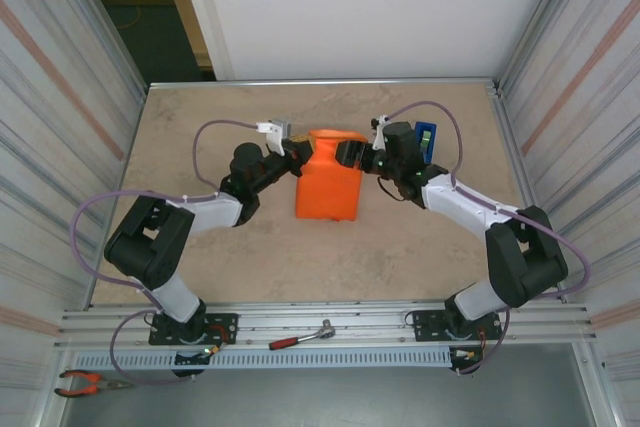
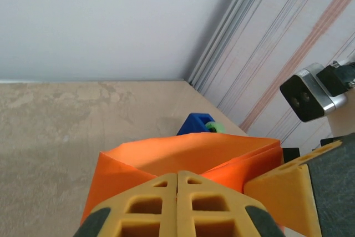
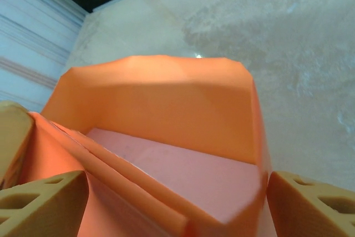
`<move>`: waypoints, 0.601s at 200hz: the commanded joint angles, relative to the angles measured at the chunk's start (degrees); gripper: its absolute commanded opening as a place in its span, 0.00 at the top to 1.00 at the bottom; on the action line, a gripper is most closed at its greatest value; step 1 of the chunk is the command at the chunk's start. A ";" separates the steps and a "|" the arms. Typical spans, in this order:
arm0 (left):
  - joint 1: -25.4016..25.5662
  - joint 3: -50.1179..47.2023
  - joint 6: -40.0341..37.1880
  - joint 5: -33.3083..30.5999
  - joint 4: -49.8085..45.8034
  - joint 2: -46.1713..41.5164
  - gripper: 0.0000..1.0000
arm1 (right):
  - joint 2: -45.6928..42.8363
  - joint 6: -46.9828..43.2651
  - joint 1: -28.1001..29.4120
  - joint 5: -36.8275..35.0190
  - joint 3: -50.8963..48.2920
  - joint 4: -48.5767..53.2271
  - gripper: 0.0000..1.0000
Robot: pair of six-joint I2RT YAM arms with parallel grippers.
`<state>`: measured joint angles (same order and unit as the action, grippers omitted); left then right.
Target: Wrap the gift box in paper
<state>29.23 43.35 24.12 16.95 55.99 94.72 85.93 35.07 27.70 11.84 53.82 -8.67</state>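
Observation:
The orange paper (image 1: 328, 183) is folded round the upright gift box in the middle of the table, with its top end standing up as open flaps. Inside those flaps the pale pink gift box (image 3: 183, 173) shows, with paper (image 3: 161, 98) walling it in. My left gripper (image 1: 299, 160) is shut, its yellow fingers (image 2: 150, 206) pressed together with nothing between them, and its tips rest against the left side of the paper (image 2: 183, 154). My right gripper (image 1: 350, 155) is open wide, its fingers (image 3: 313, 206) standing either side of the wrapped end.
A blue tape dispenser (image 1: 427, 137) stands behind the right gripper and is seen again past the paper (image 2: 195, 124). A ratchet tool (image 1: 300, 337) lies on the front rail and pliers (image 1: 90, 382) at the front left. Striped walls close both sides.

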 commanded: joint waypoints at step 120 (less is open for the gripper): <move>-0.09 -5.93 -5.23 7.83 7.11 -1.71 1.00 | 0.40 0.30 8.55 -11.53 -5.08 -3.41 0.29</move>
<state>28.08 39.22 19.66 21.02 62.43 94.30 87.11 34.87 33.28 1.72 51.31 -15.53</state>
